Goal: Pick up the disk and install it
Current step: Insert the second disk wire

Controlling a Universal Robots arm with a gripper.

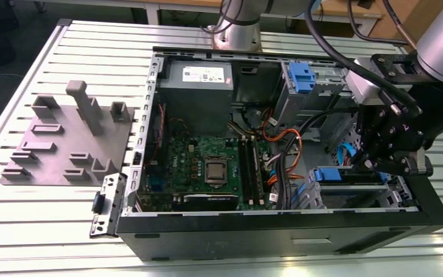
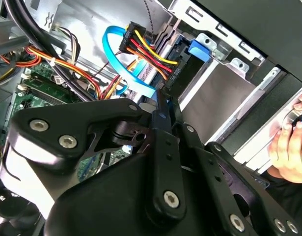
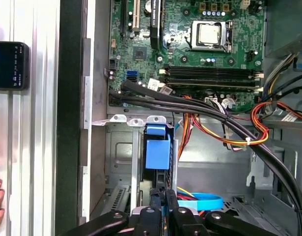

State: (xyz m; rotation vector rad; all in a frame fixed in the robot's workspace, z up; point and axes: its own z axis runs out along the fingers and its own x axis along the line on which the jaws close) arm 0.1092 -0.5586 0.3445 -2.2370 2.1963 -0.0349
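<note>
Slatted aluminium desk (image 1: 37, 231) carries an open black tower computer case (image 1: 283, 225). Within its grey metal drive cage (image 3: 119, 152), the flat disk in a bright blue plastic carrier frame (image 3: 157, 150) stands on edge in a slot, directly ahead of the jaws, which look clamped on its near edge. I judge the installing step is in hand. Seating it would call for a straight push along the slot, clear of the flat blue ribbon cable (image 3: 202, 201) just beside the jaws. Beyond the jaws, the case holds a green motherboard (image 3: 190, 54) and bundled wires.
</note>
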